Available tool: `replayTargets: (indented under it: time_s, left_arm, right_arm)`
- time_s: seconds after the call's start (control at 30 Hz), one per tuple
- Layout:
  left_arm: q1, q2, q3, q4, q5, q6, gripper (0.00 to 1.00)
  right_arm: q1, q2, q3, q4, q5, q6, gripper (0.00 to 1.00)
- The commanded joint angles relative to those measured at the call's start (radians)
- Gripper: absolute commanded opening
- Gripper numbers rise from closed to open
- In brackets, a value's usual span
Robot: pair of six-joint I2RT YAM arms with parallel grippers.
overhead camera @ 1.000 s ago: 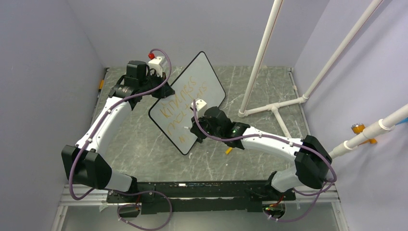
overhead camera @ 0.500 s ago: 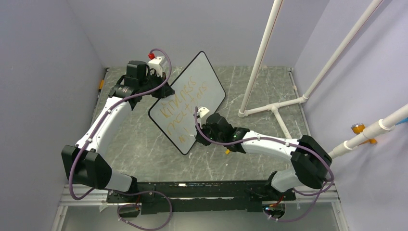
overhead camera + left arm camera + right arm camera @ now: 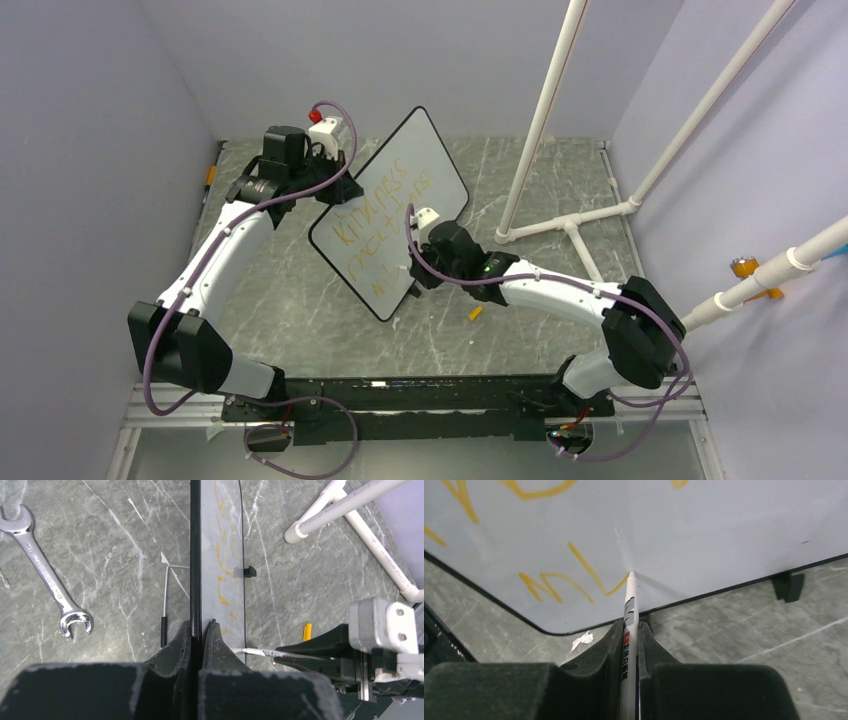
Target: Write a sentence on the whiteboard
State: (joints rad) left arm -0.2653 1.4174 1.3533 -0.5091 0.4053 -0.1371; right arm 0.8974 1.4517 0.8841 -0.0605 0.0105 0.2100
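The whiteboard stands tilted on its edge at mid table, white with a thin black frame. The sentence is orange-yellow lettering in three lines; the third line has only a few strokes. My left gripper is shut on the board's frame, edge-on in the left wrist view. My right gripper is shut on a white-barrelled marker. Its tip touches the board at the end of the last stroke, near the board's lower corner. The marker also shows in the left wrist view.
A yellow marker cap lies on the table right of the board. A wrench and an Allen key lie behind the board. A black stand foot sits under its edge. A white pipe frame stands at the right.
My right gripper dipped with the marker toward the board's near corner, then moved right along the third line. The left gripper and the board have stayed still.
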Motion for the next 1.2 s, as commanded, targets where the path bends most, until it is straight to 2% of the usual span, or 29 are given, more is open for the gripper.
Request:
replayTargets:
  time_s: [0.0, 0.23, 0.37, 0.77, 0.9, 1.17]
  left_arm:
    - [0.000, 0.039, -0.030, -0.164, -0.249, 0.165, 0.00]
    - [0.000, 0.041, -0.027, -0.166, -0.250, 0.166, 0.00]
    - [0.000, 0.040, -0.026, -0.166, -0.250, 0.166, 0.00]
    - [0.000, 0.043, -0.026, -0.167, -0.250, 0.166, 0.00]
    - [0.000, 0.041, -0.026, -0.166, -0.248, 0.166, 0.00]
    - [0.001, 0.026, -0.028, -0.163, -0.239, 0.163, 0.00]
  right_arm:
    - [-0.028, 0.031, 0.102, 0.028, 0.018, -0.011, 0.00]
    - [-0.037, 0.027, 0.143, 0.017, -0.005, -0.024, 0.00]
    - [-0.035, 0.014, 0.106, 0.046, -0.052, -0.008, 0.00]
    - [-0.036, 0.006, -0.024, 0.097, -0.068, 0.041, 0.00]
    - [-0.035, -0.006, -0.039, 0.089, -0.036, 0.044, 0.00]
    - [-0.043, -0.054, 0.019, -0.019, 0.128, 0.032, 0.00]
